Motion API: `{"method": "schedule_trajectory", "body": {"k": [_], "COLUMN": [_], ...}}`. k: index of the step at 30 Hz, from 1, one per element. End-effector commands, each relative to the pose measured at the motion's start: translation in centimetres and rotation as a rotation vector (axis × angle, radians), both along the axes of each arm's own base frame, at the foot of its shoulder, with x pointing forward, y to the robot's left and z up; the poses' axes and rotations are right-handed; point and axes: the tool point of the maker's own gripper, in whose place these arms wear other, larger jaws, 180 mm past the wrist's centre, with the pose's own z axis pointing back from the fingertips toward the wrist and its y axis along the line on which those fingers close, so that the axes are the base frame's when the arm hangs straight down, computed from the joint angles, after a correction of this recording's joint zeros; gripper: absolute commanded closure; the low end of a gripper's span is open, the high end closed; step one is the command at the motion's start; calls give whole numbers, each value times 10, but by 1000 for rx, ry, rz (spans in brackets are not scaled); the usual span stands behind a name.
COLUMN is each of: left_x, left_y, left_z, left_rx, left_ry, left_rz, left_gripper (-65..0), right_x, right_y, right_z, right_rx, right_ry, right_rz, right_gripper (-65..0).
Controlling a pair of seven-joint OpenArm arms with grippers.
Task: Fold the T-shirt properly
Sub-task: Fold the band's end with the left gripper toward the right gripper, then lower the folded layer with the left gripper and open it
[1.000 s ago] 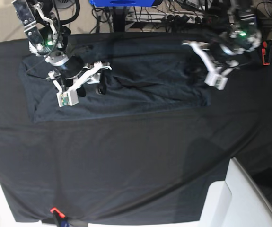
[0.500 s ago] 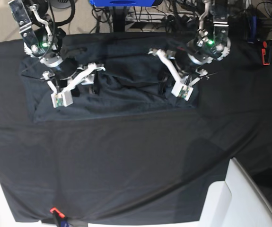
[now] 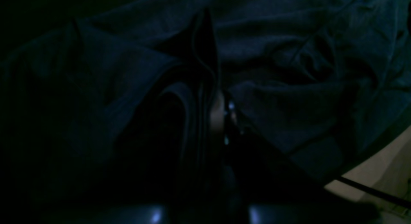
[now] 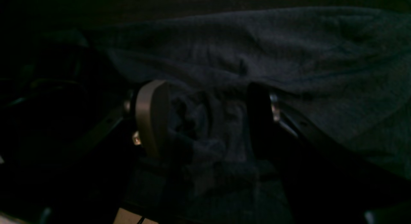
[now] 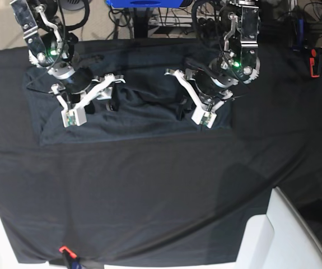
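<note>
Both end effectors sit on the T-shirt (image 5: pixel 144 112), w/ one at each side. Left end effector (image 5: pixel 184 109) is squeezed tight on a thin fold of shirt cloth; in the left wrist view the cloth stands up like a little tent right at its tip (image 3: pixel 208 89), so it looks like it's pinching the shirt's side to pull it over for a fold. Right end effector (image 5: pixel 102 103) has its jaws apart, not super wide, w/ a soft lump of shirt bunched between them (image 4: pixel 205 127). I can't tell if it's really gripping that lump or just resting around it. Prob it's there to keep its side down while the other side gets pulled. Shirt lies spread on the black cloth (image 5: pixel 161 190) that covers the counter, near the far edge, a bit crumpled in the middle, btw the two arms. Its left side is bunched up under the left end effector, and the rest lies flat-ish toward the right one.
</note>
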Motion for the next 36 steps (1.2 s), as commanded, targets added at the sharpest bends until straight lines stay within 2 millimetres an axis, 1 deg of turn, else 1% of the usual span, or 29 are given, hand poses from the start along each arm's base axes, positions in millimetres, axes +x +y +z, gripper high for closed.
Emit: {"method": "schedule_trajectory", "body": {"k": [1, 5, 7, 10, 12, 16, 27, 28, 31, 32, 34, 36], "left_x": [7, 2, 2, 3, 9, 12, 12, 12, 12, 11, 9, 6], "left_y": [-14, -28, -30, -30, -32, -34, -35, -35, -33, -34, -44, -51], "left_z": [12, 11, 10, 8, 11, 13, 13, 13, 13, 13, 14, 14], "left_rx": [-39, -49, -43, -23, -21, -20, -21, -21, -15, -16, -21, -22], "left_ry": [-43, -38, -28, -24, -38, -46, -45, -45, -45, -45, -46, -49], "left_rz": [-24, -58, -41, -27, -36, -43, -46, -46, -47, -52, -79, -112], "left_gripper": [0, 0, 0, 0, 0, 0, 0, -28, -193, -227, -286, -327], "right_x": [8, 8, 8, 8, 8, 8, 10, 10, 10, 10, 10, 10], "right_y": [0, 0, 0, 0, 0, 0, 0, 0, 0, 0, 0, 0], "right_z": [10, 11, 11, 11, 11, 11, 11, 11, 11, 11, 11, 11], "right_rx": [12, 12, 12, 12, 12, 12, 12, 12, 13, 13, 13, 13], "right_ry": [-41, -43, -43, -43, -43, -43, -46, -46, -45, -45, -45, -45], "right_rz": [-3, -3, -3, -3, -3, -3, -3, -3, -3, -3, -3, -3], "right_gripper": [-362, -362, -362, -362, -362, -362, -362, -362, -362, -362, -362, -362]}}
